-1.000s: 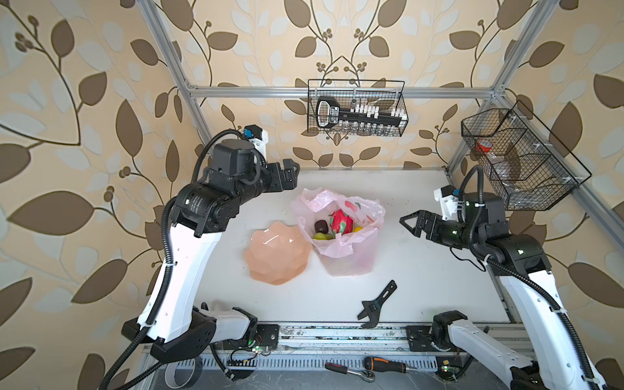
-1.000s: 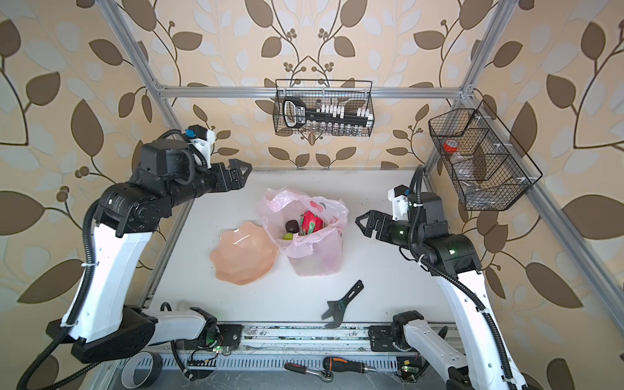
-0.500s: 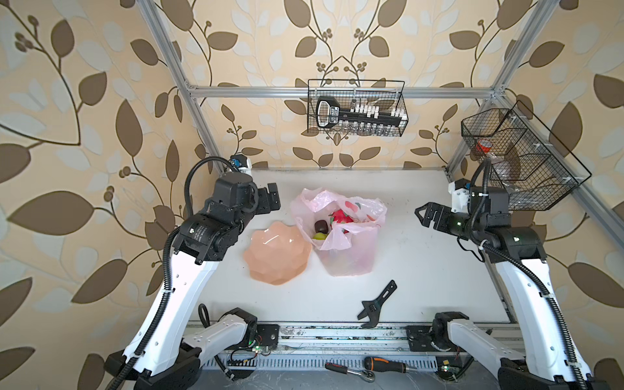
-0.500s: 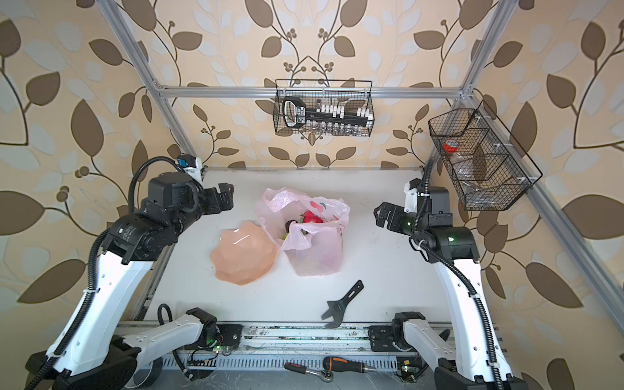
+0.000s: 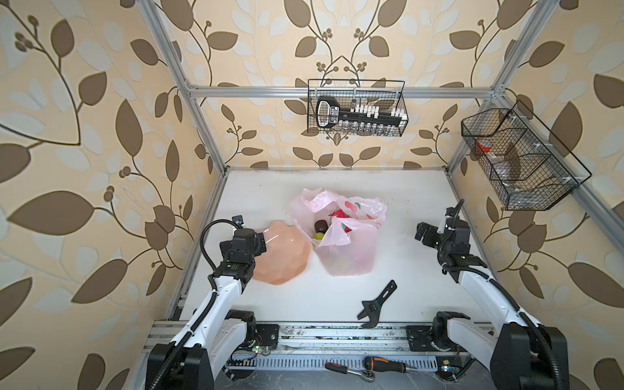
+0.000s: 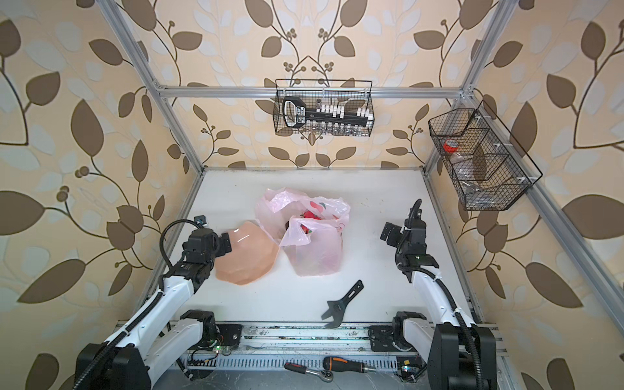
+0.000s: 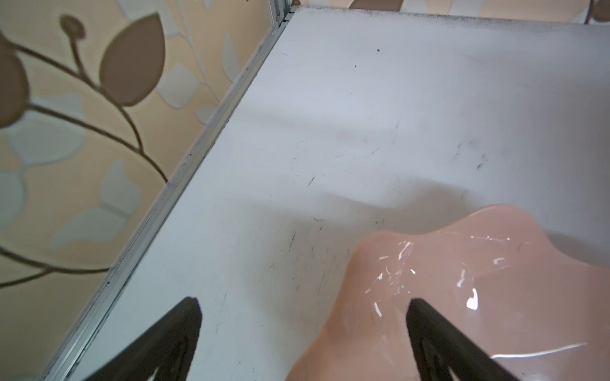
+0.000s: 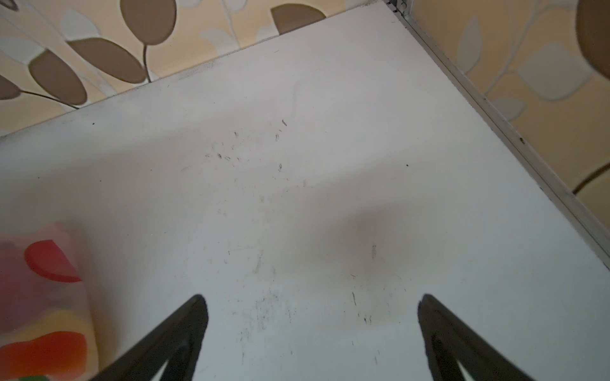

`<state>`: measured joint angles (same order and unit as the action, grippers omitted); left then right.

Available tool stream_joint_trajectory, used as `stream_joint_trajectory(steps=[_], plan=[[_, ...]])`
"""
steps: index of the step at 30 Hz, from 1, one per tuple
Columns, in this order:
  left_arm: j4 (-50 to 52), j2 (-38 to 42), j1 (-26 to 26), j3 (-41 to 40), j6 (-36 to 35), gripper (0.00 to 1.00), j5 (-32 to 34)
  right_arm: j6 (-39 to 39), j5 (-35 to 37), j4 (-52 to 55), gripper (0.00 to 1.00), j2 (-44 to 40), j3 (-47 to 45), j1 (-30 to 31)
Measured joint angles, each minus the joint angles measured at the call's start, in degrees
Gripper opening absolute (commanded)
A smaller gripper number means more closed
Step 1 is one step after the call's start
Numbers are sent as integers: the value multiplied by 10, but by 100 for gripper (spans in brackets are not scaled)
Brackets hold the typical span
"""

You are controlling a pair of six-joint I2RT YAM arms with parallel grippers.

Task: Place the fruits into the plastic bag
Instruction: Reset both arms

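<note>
The pale pink plastic bag (image 5: 349, 256) (image 6: 319, 256) stands open in the middle of the white table. Fruits lie inside it: a dark purple one (image 5: 320, 225), a red one (image 5: 339, 214) (image 6: 308, 216) and a yellow-green one (image 5: 317, 236). A loose fold of bag hangs over part of the mouth. My left gripper (image 5: 260, 241) (image 6: 225, 244) (image 7: 305, 306) is open over the left edge of the peach plate (image 5: 287, 258) (image 7: 478, 280), holding nothing. To the right of the bag and apart from it, my right gripper (image 5: 422, 231) (image 6: 387, 233) (image 8: 313, 300) is open over bare table. The bag's printed side (image 8: 43, 280) shows at that view's edge.
A black wrench (image 5: 376, 302) (image 6: 341, 304) lies near the table's front edge. Wire baskets hang on the back wall (image 5: 356, 108) and the right frame (image 5: 516, 158). A ratchet (image 5: 349, 368) and a screwdriver (image 5: 388, 364) lie below the front rail.
Both arms have drawn back and down from the bag, the left to the plate's edge, the right to the right side. A fold of the bag has dropped over its mouth.
</note>
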<state>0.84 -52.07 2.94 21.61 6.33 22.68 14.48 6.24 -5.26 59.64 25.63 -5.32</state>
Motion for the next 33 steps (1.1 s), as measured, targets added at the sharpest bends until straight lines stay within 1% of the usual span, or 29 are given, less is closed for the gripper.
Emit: stream_joint_trajectory(steps=[3,6,9,12,14,17,21,23,24,26,29,31,33], plan=[[-76,-34,0,-14,-2,99,-5,-20,0,-107,100,-8,-53,-1],[-183,-88,0,-15,-3,99,-22,-32,1,-219,100,-7,-109,-1],[-264,-140,0,-23,-14,99,-44,-40,2,-313,100,34,-144,0],[-302,-172,0,-26,-27,99,-83,-54,12,-402,100,84,-172,18],[-312,-182,0,-26,-38,99,-113,-60,24,-460,100,115,-192,35],[-320,-188,0,-25,-54,99,-153,-67,43,-536,100,159,-214,45],[-327,-188,0,-25,-67,99,-184,-73,59,-574,100,168,-214,52],[-356,-199,1,-30,-73,99,-196,-75,63,-584,100,168,-214,52],[-391,-214,3,-38,-76,99,-197,-75,65,-586,100,168,-214,52],[-428,-255,5,-48,-79,99,-195,-76,68,-586,100,168,-213,52],[-428,-327,2,-31,-82,99,-203,-78,73,-584,100,168,-210,55],[-420,-344,-4,-24,-80,99,-210,-81,78,-579,100,169,-205,59],[-411,-344,-10,-14,-77,99,-210,-86,88,-569,100,169,-193,70]])
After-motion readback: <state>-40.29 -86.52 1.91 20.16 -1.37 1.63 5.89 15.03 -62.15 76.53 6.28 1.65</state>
